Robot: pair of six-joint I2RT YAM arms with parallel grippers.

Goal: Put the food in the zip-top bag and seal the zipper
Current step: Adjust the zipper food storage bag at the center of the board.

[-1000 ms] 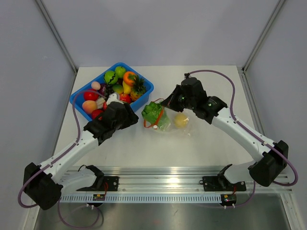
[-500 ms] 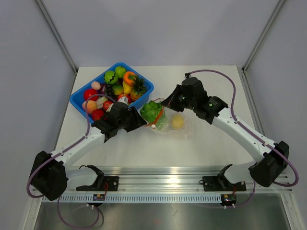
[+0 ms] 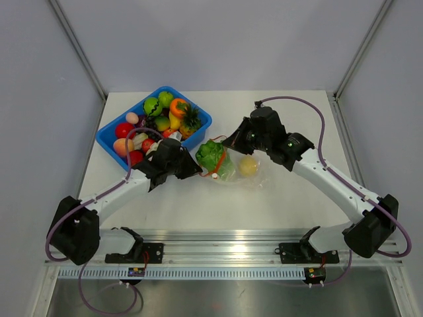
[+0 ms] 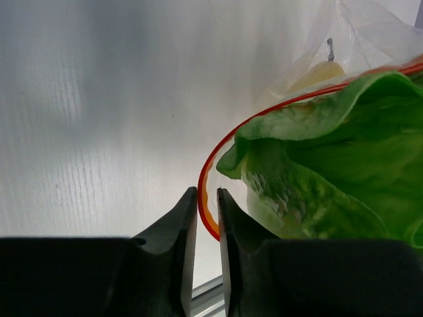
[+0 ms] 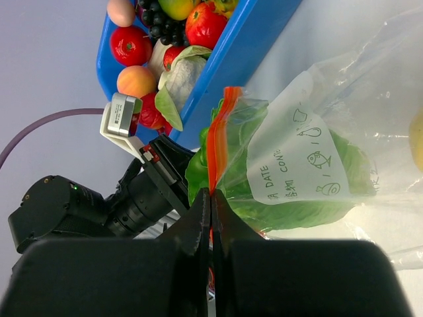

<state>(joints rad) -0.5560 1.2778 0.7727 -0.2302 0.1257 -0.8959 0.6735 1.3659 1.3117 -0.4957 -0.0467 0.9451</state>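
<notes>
- The zip-top bag (image 3: 256, 176) lies mid-table, with the lettuce (image 3: 211, 154) bulging out of its mouth. I'd expect the zipper (image 5: 218, 142) to jam if it is run across that leaf.
- The right gripper (image 5: 211, 198) is clamped on the zipper strip, holding the mouth up. If it slips, the mouth collapses.
- The left gripper (image 4: 207, 210) has its fingers nearly together with the strip at their tips. I cannot tell whether it is pinched. A tug could drag the bag and spill the yellow piece (image 3: 248, 165).
- The blue bin (image 3: 188, 104) sits just beside the left arm, so a swing could knock it.
</notes>
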